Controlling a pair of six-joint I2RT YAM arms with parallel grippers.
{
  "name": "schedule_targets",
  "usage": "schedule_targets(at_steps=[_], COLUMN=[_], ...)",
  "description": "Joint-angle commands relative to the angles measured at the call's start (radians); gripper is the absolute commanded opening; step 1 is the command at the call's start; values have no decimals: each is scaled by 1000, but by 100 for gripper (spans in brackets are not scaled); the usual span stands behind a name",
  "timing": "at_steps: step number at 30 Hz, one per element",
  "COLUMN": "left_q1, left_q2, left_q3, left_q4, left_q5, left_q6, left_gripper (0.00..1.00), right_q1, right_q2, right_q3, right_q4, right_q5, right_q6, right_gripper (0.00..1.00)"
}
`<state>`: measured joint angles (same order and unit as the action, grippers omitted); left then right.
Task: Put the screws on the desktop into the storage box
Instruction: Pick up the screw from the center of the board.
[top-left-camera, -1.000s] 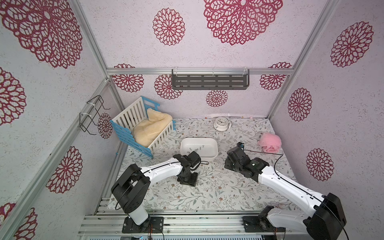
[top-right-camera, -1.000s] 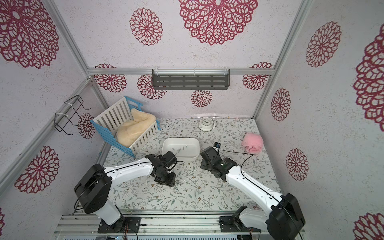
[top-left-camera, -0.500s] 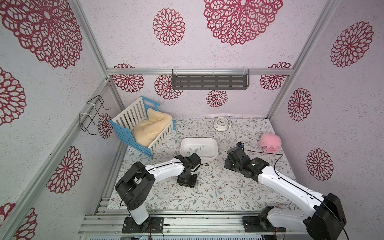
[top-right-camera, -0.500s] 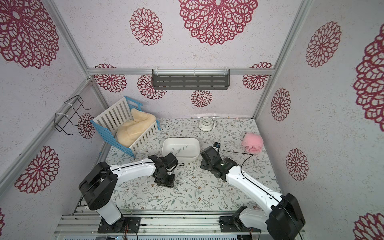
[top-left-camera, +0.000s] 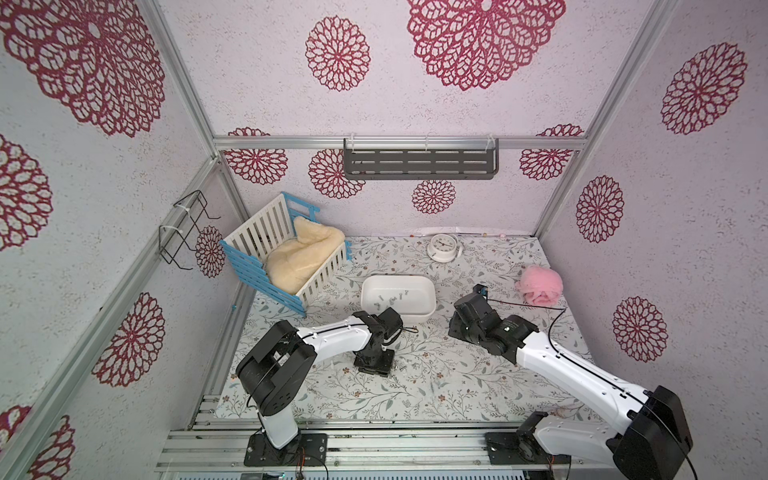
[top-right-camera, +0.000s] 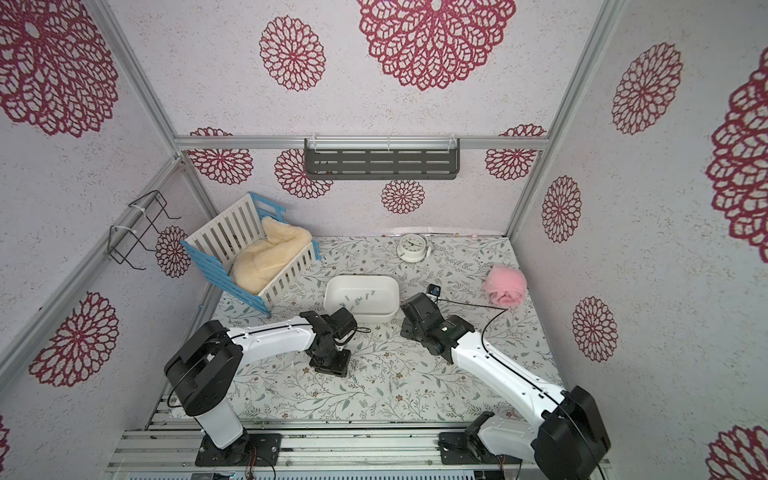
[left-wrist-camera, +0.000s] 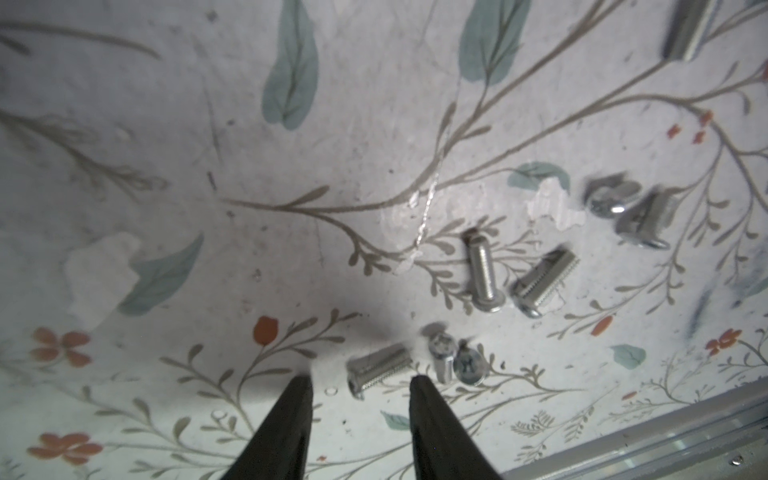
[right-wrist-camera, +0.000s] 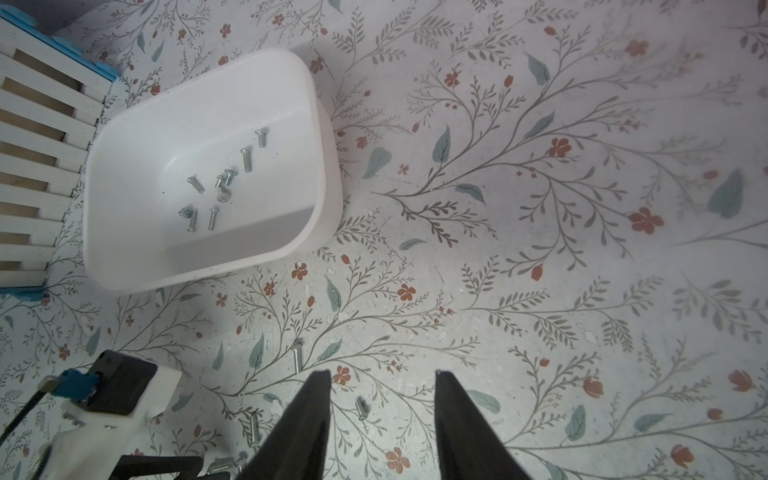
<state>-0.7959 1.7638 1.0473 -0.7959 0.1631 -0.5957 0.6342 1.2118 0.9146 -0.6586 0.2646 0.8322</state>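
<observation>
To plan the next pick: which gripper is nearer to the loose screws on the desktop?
Left. The left gripper straddles one screw; the right gripper hangs apart, beside the storage box.

The left arm (top-left-camera: 332, 338) has leaned in, lowering its jaws toward the screws (left-wrist-camera: 380, 368).

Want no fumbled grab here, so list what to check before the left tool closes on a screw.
1. Left tool open: ok, jaws stand apart.
2. Target, a small silver-grey metal screw, between its fingertips: ok, lying flat on the vine-printed desktop.
3. Neighbouring screws outside the jaws: ok, two lie just beyond one fingertip.
4. Fingertips low enough to pinch: cannot tell.
5. White rectangular plastic storage box upright with room: ok, several screws already inside.
6. Right tool out of the way: ok, open, empty, off to the box's side.
</observation>
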Motion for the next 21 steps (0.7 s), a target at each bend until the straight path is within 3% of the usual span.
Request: schedule_targets(at_steps=[1,21], left_q1=[-9,-27], left_q2=[16,78], left_q3=[-3,-13], left_q4=[30,51], left_q5=[-8,-10], left_q6=[1,0], left_gripper=[44,35], right_q1=[-7,-6], right_q2=[-5,13], right_q3=[12,16], right_q4=[29,45], right_q5=[1,-11], right_q6=[9,4], right_gripper=[45,45])
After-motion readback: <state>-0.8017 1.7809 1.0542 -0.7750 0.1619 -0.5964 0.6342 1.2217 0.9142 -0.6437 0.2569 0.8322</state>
